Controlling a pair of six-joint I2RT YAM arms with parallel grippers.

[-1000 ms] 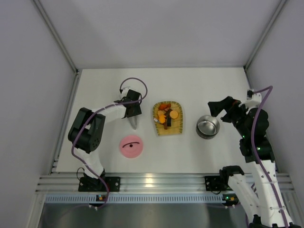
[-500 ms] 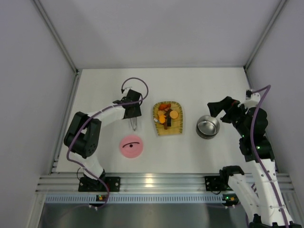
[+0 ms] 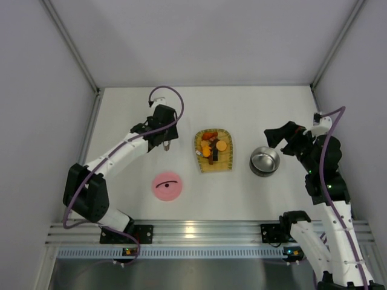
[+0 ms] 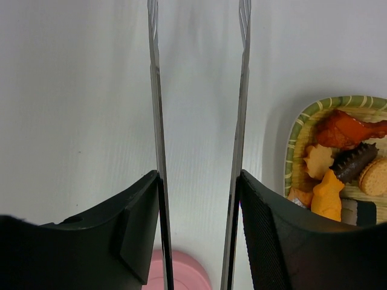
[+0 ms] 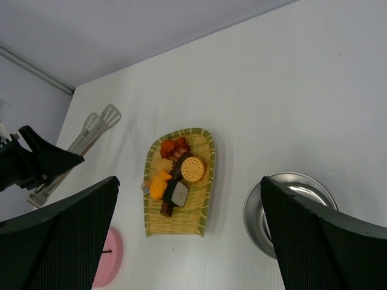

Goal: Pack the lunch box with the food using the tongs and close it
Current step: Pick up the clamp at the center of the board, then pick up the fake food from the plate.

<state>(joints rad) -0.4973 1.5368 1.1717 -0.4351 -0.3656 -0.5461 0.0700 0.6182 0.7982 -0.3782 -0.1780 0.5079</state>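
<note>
Two arms share one white table [image 3: 254, 115]. The left arm [image 3: 115, 158] reaches over the table's left half, and the left gripper [image 4: 199, 181] is clamped on the tongs [image 5: 84, 138]. One finger presses the outside of each slim limb, so a squeeze should close the tips. Those tips point away from the wrist, with the tray [image 3: 217, 167] just to their right. The right gripper [image 3: 279, 138] hangs by the far rim of the lunch box [image 3: 265, 161], jaws wide apart and holding nothing (probably waiting to steady it). The tray sits mid-table, between both arms. The lunch box stands right of the tray, open, nothing visible inside. The lid [image 3: 167, 186] lies flat, handle up, nearer the left base and clear of the route from tray to box. The food [image 3: 213, 145] is all heaped on the tray.

Count: arms, two; tray, one; lunch box, one; lid, one; tongs, one pair; food, roughly seven pieces, overlapping, so no firm number.
</note>
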